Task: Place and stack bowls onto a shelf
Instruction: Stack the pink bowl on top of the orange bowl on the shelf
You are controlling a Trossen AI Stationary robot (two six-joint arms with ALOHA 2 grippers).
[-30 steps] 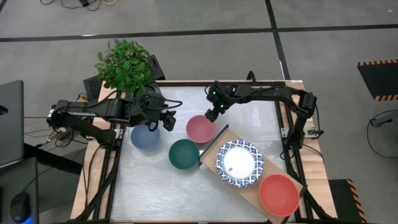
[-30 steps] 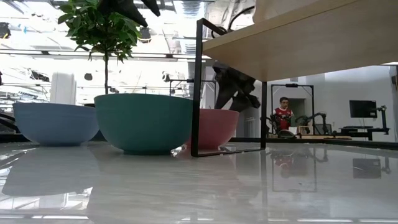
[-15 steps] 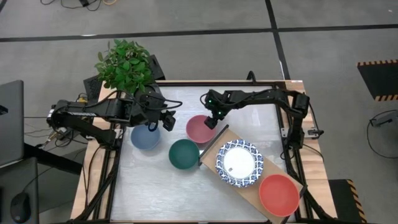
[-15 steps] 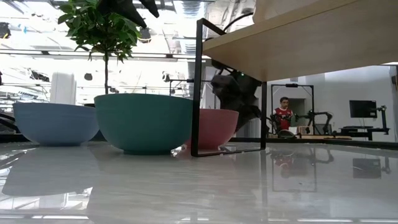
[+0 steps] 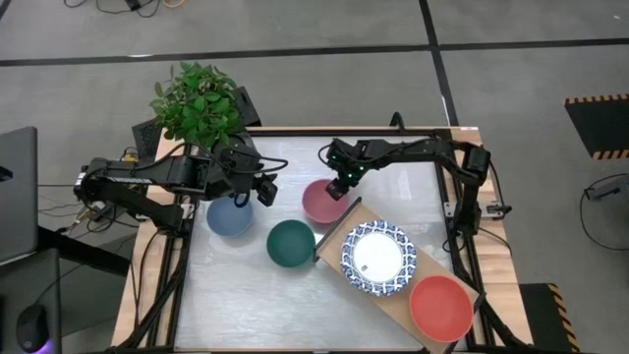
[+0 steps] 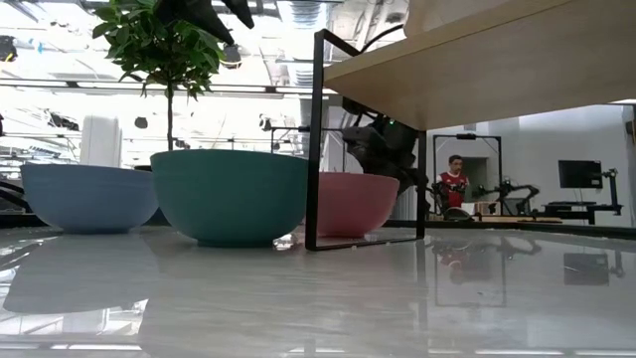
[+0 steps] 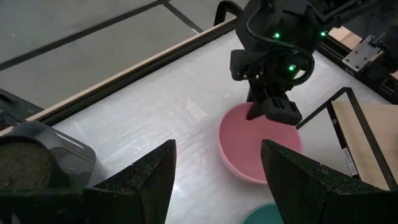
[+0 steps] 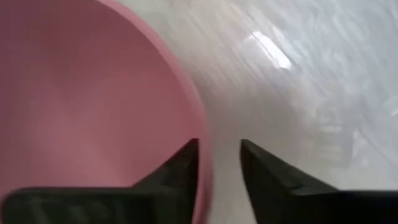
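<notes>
Pink bowl | looks hard, light, slippery | right gripper jaws slightly open over its rim | grab there

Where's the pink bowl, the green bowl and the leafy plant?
pink bowl (image 5: 322, 204), high view, on its inside.
green bowl (image 5: 290, 244), high view, on its inside.
leafy plant (image 5: 197, 100), high view, on its leaves.

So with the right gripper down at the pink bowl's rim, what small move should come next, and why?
Probably close the fingers on the rim. In the right wrist view the right gripper is open and straddles the pink bowl's edge, one finger inside and one outside, so it is placed to pinch. The bowl sits on the table beside the shelf. The left gripper waits high over the table.
</notes>
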